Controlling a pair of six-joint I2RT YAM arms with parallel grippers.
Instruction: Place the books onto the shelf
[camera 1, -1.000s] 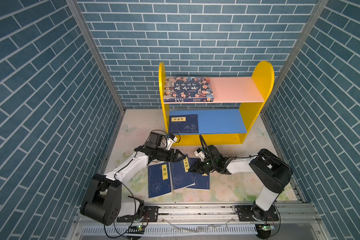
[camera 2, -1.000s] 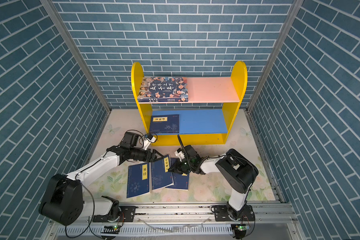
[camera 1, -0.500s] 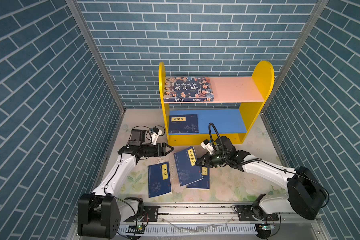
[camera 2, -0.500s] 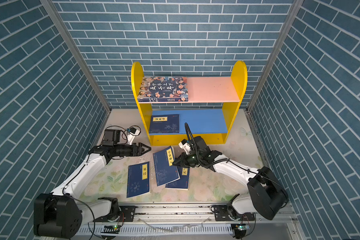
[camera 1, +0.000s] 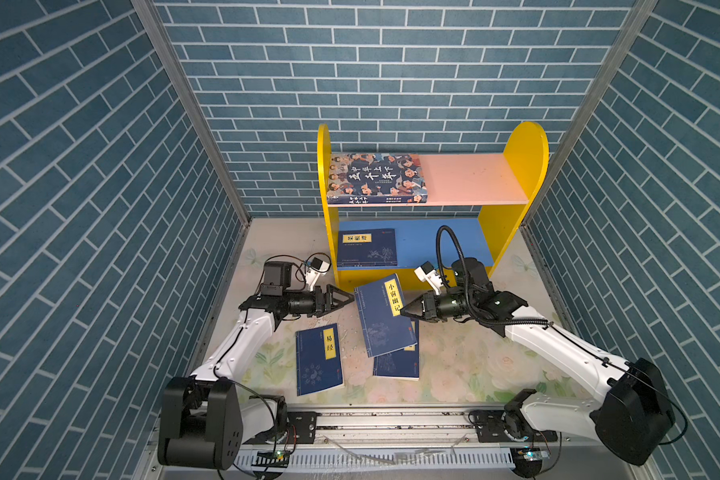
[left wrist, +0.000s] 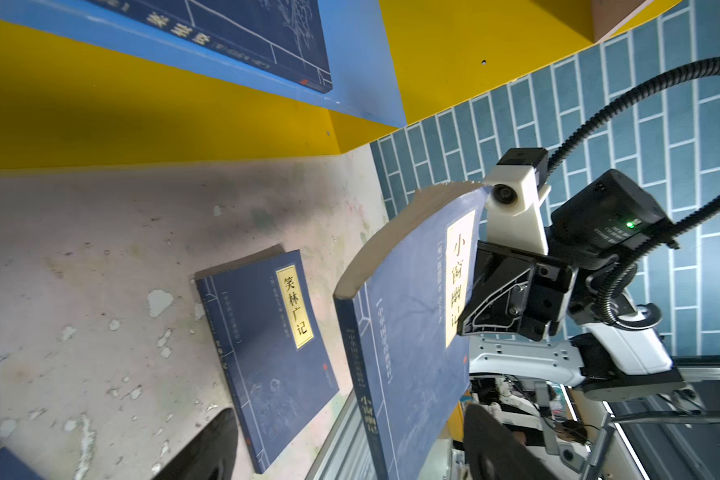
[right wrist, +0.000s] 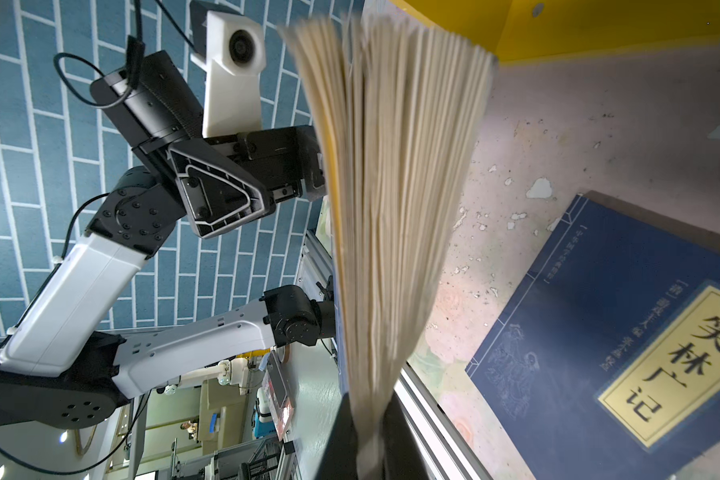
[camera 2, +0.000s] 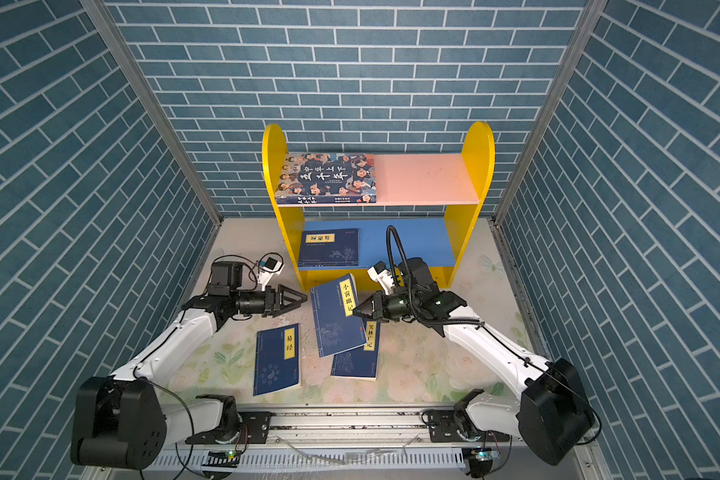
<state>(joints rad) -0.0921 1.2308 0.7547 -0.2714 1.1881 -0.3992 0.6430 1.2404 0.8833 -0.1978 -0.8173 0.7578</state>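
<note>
Two sets of fingers facing each other across one book: right fingers [camera 1: 414, 309] pinched shut on the label-side long edge of a thin navy paperback with a yellow title strip [camera 1: 381, 320], left fingers [camera 1: 341, 296] spread wide, empty, close by its opposite, spine-side edge. Held clear of the floral tabletop [camera 1: 474, 361] and tilted, long axis running toward the small yellow-sided shelf [camera 1: 533, 158] directly beyond, blue lower board [camera 1: 433, 245] nearest, half free beside another navy paperback [camera 1: 366, 247]. Probably a handover to the left arm, the right one letting go.

Right tool [camera 2: 356, 311] pinches tilted navy book [camera 2: 329, 324]; left tool [camera 2: 304, 297] beside.
</note>
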